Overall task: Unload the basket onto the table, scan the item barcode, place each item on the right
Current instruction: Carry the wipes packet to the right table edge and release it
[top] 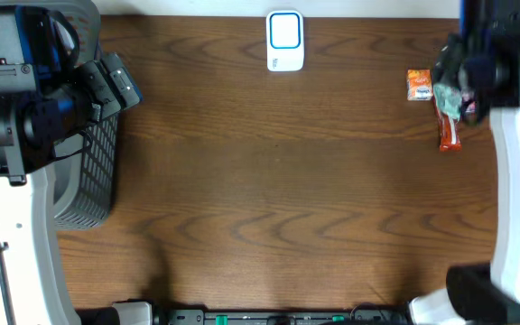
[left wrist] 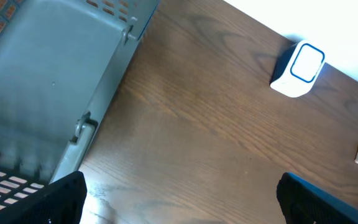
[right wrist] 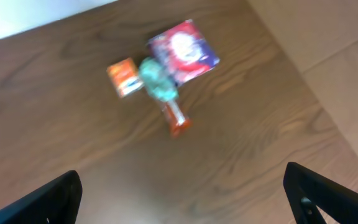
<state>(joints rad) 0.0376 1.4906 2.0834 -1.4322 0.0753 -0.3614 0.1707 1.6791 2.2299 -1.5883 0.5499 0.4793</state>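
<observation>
Table (top: 278,181) — brown wood-grain top, seen nearly whole from overhead.

Scanner (top: 284,41) — small white box with a blue-outlined window. It stands alone at the far edge, near the middle. The left wrist view shows it again at upper right.

Goods to scan — a cluster at the far right of the table, well apart from the scanner.
- Orange packet (top: 419,85), lying flat on the wood.
- Red wrapper (top: 450,134), long and narrow, near the packet. From overhead its far end is clear of the right arm.
- Teal lump (right wrist: 159,79) and pink-and-purple box (right wrist: 184,51), seen more fully in the right wrist view, which is blurred. The lump sits between packet and box, at the head of the red wrapper. Whether these touch or overlap cannot be told. No print or barcode can be read on any of them.

Basket (top: 88,171) — grey mesh, at the left edge, partly under the left arm. The left wrist view cuts it off at the frame edge.

Left gripper (left wrist: 179,208) — jaws spread wide and empty. Only the dark tips show, in the bottom corners of its own view, over bare wood beside the basket.

Right gripper (right wrist: 185,205) — jaws spread wide and empty, above the table on the near side of the cluster. Overhead it is lost in the bulk of the arm.
</observation>
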